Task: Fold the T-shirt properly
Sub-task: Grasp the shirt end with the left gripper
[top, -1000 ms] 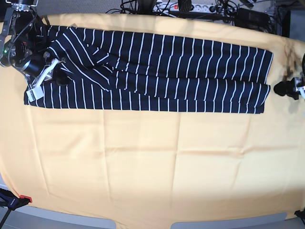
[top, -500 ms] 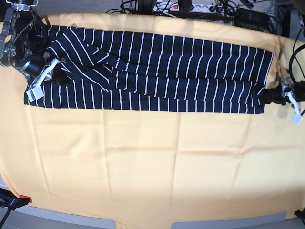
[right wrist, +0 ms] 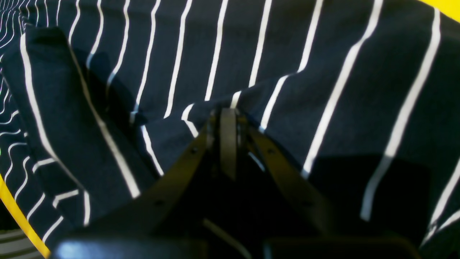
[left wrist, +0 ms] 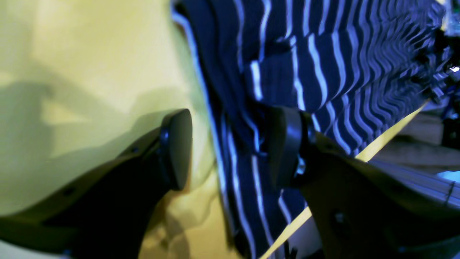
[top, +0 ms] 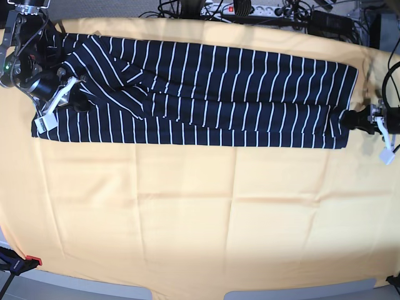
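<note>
- Two grippers work our T-shirt [top: 206, 94] on the yellow cloth [top: 200, 219].
- Our left gripper [left wrist: 230, 147] is half open, straddling the hem.
- Our right gripper [right wrist: 228, 118] pinches a fold tight.

We are finding no readable text, labels, brands, numbers or signs in any view. T-shirt [top: 206, 94] is showing only plain white stripes, no print or tag lettering. Yellow cloth [top: 200, 212] is carrying no marking. Clutter along far edge is too small and blurred for reading.
</note>
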